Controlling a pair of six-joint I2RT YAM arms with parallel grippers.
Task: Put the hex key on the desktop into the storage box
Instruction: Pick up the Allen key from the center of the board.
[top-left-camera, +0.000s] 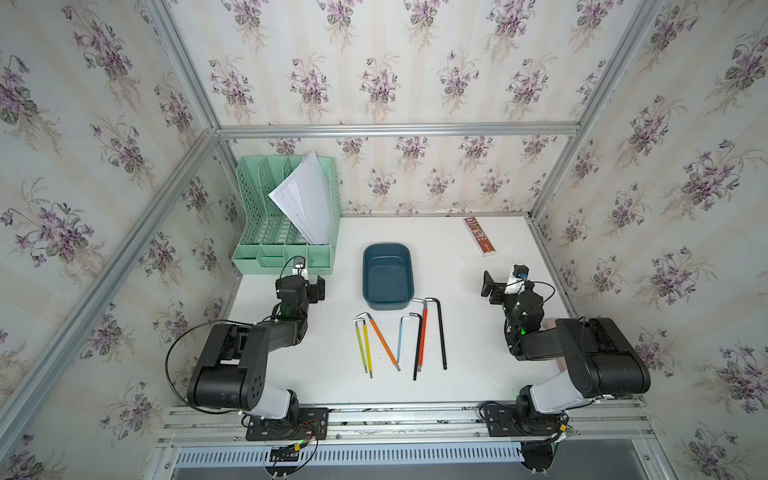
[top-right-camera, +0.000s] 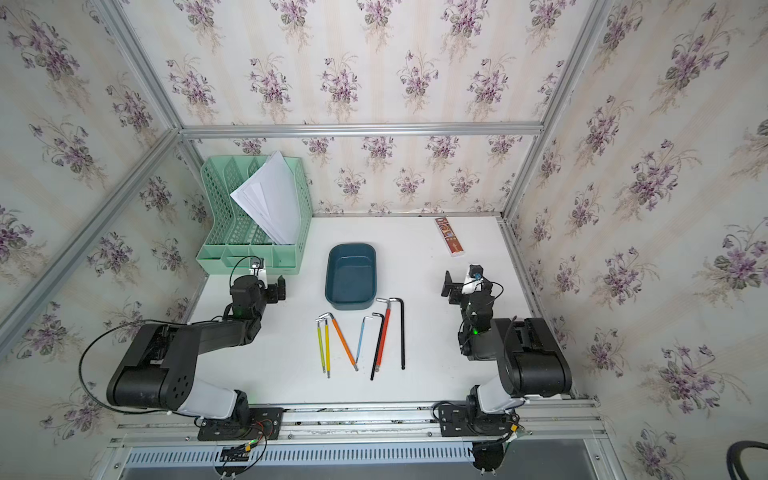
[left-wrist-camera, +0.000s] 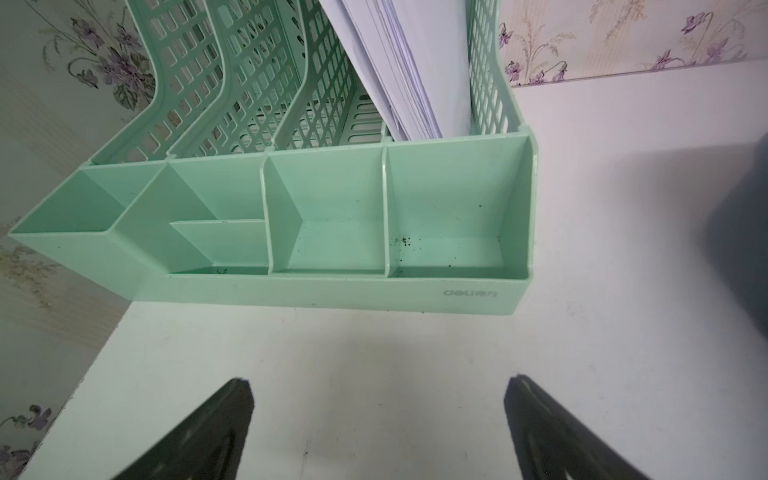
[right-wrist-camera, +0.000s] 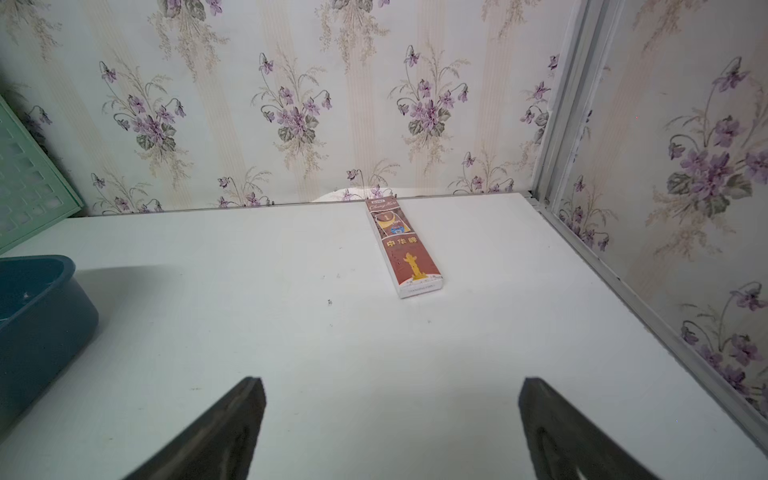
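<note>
- My left gripper (left-wrist-camera: 379, 386) is spread wide and holds nothing. It sits over the flat white bench (left-wrist-camera: 415, 353), facing the mint-green perforated plastic file rack (left-wrist-camera: 332, 289).
- A leaning sheaf of white paper sheets (top-left-camera: 307, 199) stands in the rack slot on the side toward my right arm.
- My right gripper (right-wrist-camera: 391, 384) is likewise spread wide with nothing in it. It is over bare bench, facing a slim red-brown printed cardboard packet (right-wrist-camera: 409, 249) that lies flat near the back wall.
- The shallow dark teal-blue plastic storage box (top-left-camera: 388, 305), rectangular with rounded corners, stands mid-bench between my two arms. It is near the file rack but apart from it.
- Seven L-shaped metal hex keys (top-right-camera: 344, 342) lie flat on the bench just in front of the storage box. All are outside it, with their bent ends toward it.
- From my left to my right they run as follows:
  - the green-sleeved key (top-left-camera: 360, 347);
  - the yellow-sleeved key (top-left-camera: 368, 349), close alongside the green one;
  - the orange-sleeved key (top-left-camera: 384, 343), slanting away from those two;
  - the short light-blue key (top-left-camera: 400, 340);
  - the plain black key (top-left-camera: 417, 347);
  - the red-orange key (top-left-camera: 422, 336), close alongside the black one, though I cannot tell whether they touch;
  - the long black key (top-left-camera: 441, 332).
- The bent ends of the red-orange key and the long black key lie just beside the box's near corner on my right.
- Both grippers are well apart from the keys.
</note>
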